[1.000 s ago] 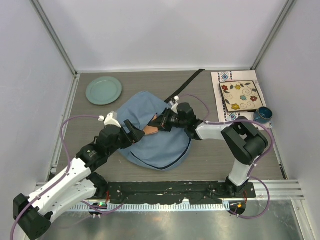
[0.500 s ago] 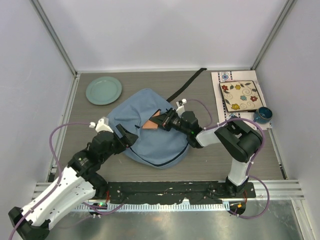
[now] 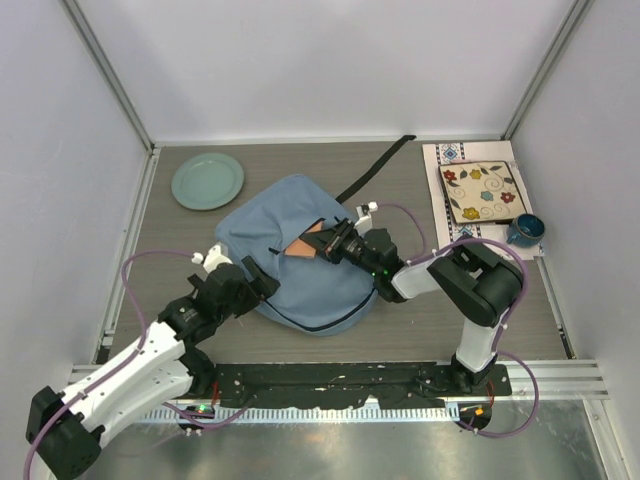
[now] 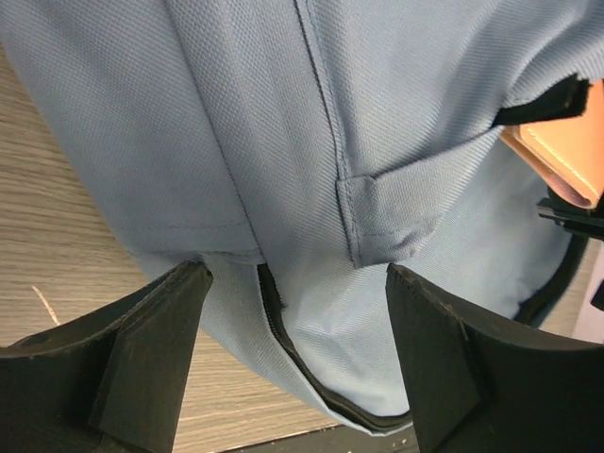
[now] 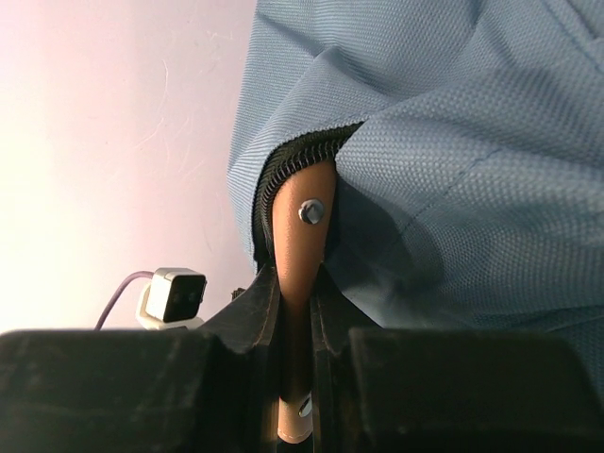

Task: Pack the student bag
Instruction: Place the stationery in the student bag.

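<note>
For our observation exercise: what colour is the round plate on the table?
The plate is pale green, clearest in the top external view.

light: even, bright | shadows: soft | wrist foregrounds: blurred

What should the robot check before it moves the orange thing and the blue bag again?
1. Right gripper shut on the orange flat piece: ok.
2. The piece's tip sits at the zipper opening of the student bag: ok.
3. Left gripper holding the bag's edge: not ok. The jaws are open and the fabric lies loose between them.
4. Room inside the bag: cannot tell, it is hidden.
5. Green plate and blue mug away from both arms: not ok. The mug is right beside the right arm's elbow.
</note>
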Action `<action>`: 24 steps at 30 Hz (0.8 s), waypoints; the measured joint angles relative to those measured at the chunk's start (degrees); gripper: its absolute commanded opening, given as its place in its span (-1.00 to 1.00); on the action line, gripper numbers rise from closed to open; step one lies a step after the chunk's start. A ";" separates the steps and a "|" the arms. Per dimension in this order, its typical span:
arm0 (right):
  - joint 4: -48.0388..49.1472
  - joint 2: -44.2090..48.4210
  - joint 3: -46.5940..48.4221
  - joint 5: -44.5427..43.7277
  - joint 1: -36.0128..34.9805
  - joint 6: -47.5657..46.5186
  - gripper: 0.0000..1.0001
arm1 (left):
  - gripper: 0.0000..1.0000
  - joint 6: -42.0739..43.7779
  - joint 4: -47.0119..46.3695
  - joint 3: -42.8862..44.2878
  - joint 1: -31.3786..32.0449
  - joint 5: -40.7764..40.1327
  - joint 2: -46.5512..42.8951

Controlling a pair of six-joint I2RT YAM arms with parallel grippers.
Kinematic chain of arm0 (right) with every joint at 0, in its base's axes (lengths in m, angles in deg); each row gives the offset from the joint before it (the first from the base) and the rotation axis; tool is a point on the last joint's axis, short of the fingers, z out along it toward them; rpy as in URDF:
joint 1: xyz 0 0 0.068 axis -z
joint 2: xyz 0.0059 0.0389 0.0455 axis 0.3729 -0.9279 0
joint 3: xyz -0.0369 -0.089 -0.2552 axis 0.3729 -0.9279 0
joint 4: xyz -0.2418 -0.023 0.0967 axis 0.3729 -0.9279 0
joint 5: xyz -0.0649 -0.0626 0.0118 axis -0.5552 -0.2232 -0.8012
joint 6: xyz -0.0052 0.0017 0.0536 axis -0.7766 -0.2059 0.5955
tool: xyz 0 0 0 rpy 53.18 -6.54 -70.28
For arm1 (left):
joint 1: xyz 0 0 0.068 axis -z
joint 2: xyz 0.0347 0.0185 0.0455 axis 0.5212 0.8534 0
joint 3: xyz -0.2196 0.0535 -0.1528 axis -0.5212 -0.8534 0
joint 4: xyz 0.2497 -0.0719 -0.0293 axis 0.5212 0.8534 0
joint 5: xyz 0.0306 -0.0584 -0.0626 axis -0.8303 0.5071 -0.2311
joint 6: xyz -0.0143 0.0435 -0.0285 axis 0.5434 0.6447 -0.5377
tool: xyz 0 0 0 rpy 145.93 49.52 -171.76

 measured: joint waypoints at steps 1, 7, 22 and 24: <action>0.07 0.04 -0.11 -0.09 -0.04 -0.07 -0.97 | 0.33 0.07 -0.11 0.02 0.02 -0.28 0.61; 0.74 0.26 -0.83 -0.39 -0.17 -0.13 -0.98 | -1.00 2.73 -3.41 0.00 0.15 -2.62 4.61; -1.73 -4.76 5.92 -1.75 -1.27 0.26 -0.96 | -1.00 12.13 -20.39 -2.69 -0.22 5.66 9.44; -2.40 -4.66 5.92 -3.30 -1.33 -0.44 -0.96 | -1.00 12.96 -21.35 -2.99 -0.39 6.86 8.50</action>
